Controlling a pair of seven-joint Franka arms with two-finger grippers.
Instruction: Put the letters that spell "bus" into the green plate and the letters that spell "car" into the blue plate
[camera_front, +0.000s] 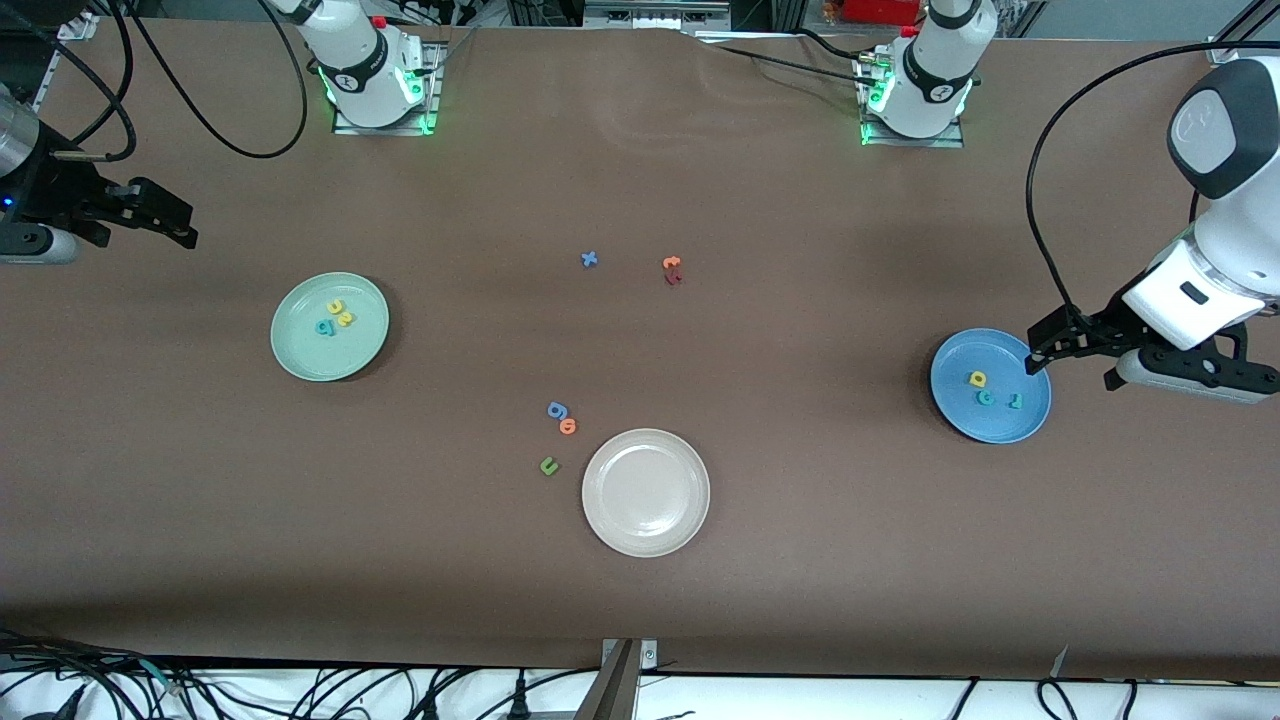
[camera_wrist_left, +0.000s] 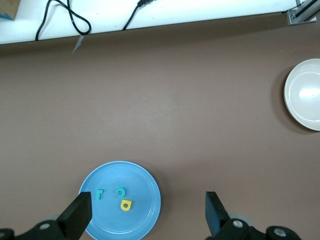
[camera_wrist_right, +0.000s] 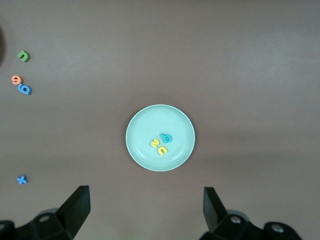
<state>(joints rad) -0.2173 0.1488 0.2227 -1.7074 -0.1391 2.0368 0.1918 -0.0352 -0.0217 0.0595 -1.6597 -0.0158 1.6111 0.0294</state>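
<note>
Green plate (camera_front: 300, 352) holds b/u/s, blue plate (camera_front: 1000, 425) apparently c/a/r. Left gripper (camera_front: 1042, 358) and right gripper (camera_front: 170, 222) spread, empty; best kept clear of plates.

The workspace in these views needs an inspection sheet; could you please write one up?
Surface: brown table, flat.
Job's things: round pale-green plate holds teal "b", yellow "u", yellow "s"; round blue plate holds yellow "a", teal "c", teal "r".
Clutter: cream-white plate; blue "g", orange "e", green "u", blue "x", orange-red letter pair.
Grippers: left gripper open, beside the blue plate; right gripper open, over bare table.
Cables: black, along the table edges.
Surroundings: two other robot arms at the far table edge.
</note>
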